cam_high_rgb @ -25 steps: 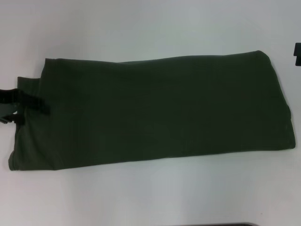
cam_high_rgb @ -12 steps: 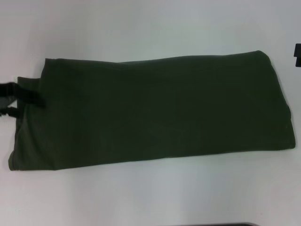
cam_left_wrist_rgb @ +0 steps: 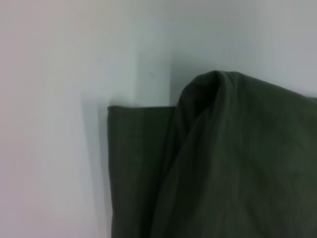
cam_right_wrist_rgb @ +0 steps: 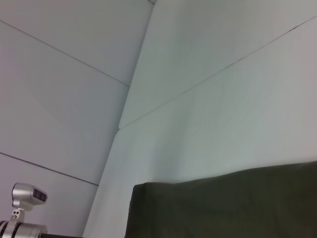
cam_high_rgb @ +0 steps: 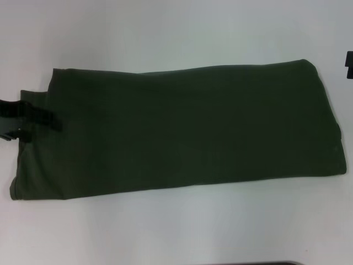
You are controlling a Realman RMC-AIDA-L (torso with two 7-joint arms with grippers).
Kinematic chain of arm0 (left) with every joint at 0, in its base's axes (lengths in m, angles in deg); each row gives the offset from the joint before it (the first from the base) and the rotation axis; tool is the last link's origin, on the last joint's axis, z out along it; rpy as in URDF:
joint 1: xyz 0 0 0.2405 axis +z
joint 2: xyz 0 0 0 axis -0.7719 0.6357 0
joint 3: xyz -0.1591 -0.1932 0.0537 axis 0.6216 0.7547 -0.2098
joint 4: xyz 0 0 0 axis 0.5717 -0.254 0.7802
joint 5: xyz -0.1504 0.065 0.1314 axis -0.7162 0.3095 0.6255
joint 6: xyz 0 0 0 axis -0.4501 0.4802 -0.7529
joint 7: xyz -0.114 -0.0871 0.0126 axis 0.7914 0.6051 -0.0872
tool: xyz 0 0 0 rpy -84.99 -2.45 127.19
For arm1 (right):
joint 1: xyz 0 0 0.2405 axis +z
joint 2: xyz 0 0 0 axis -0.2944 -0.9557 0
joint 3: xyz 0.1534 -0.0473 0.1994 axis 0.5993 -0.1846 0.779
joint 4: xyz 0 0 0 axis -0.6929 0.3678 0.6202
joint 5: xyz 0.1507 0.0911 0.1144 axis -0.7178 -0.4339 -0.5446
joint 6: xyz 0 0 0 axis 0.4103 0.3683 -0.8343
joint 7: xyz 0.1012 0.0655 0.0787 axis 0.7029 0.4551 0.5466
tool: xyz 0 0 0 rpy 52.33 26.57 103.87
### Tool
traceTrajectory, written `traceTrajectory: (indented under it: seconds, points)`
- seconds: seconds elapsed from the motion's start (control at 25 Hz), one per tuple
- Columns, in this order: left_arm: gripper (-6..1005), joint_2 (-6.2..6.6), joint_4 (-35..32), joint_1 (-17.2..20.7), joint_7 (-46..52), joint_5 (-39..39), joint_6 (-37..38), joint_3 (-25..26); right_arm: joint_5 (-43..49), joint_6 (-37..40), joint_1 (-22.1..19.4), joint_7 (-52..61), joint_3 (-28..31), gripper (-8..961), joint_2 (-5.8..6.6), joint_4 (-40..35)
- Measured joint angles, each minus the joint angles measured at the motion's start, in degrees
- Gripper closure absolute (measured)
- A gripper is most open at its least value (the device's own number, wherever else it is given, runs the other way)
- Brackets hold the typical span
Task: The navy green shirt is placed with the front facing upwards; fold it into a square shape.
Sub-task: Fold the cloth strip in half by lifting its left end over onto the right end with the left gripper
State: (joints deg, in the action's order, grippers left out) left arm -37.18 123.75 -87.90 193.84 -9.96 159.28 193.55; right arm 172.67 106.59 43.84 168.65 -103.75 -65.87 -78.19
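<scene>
A: Shirt position?
B: The navy green shirt [cam_high_rgb: 182, 130] lay flat on the white bench [cam_high_rgb: 165, 33], folded into a long band. Long axis ran left to right across the head view, tilted a little, with the right end sitting farther from the robot than the left.

A: Look?
B: Plain dark olive, no lettering or tag visible. Lengthwise folds were done: 1 upper layer over a lower layer that stuck out as a narrow strip at the left end. Right end was rounded off. Left wrist view showed the top layer bunched up in a hump over that flat strip [cam_left_wrist_rgb: 133, 168].

A: Grippers?
B: Left gripper [cam_high_rgb: 25, 126] was at the shirt's left end, 1 black finger [cam_high_rgb: 41, 118] lying over the cloth edge, the other lower by the strip. Clamped or not, I couldn't tell. Right gripper [cam_high_rgb: 348, 62] barely showed at the right border, off the shirt beside its far right corner; fingers not visible, couldn't tell.
</scene>
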Motion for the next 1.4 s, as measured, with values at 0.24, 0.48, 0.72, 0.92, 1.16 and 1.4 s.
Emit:
traceTrajectory:
  seconds: [0.24,0.48,0.72,0.92,1.16,1.4]
  points:
    - [126,-0.21,-0.5,0.2,0.0,0.0,-0.2,0.0,0.0,-0.1,0.1,0.0,0.0,283,0.03,0.0]
    - [126,-0.32,-1.9,0.1,0.2,0.2,-1.7,-1.7,0.0,-0.1,0.1,0.1,0.0,283,0.04,0.2]
    - [126,-0.32,-2.3,0.0,0.3,0.3,-2.8,-2.3,0.0,0.0,0.0,0.3,0.0,283,0.04,0.1]
    - [126,-0.32,-2.3,-0.1,0.3,0.8,-2.8,-2.4,0.0,0.0,-0.1,0.3,0.0,284,0.04,0.2]
    - [126,-0.47,3.4,0.4,0.6,0.1,0.1,-0.9,0.0,0.1,-0.1,0.7,0.0,284,0.04,0.0]
    - [126,-1.20,4.4,0.0,0.6,0.0,2.1,-0.8,0.0,0.2,-0.1,0.8,0.0,284,0.03,0.1]
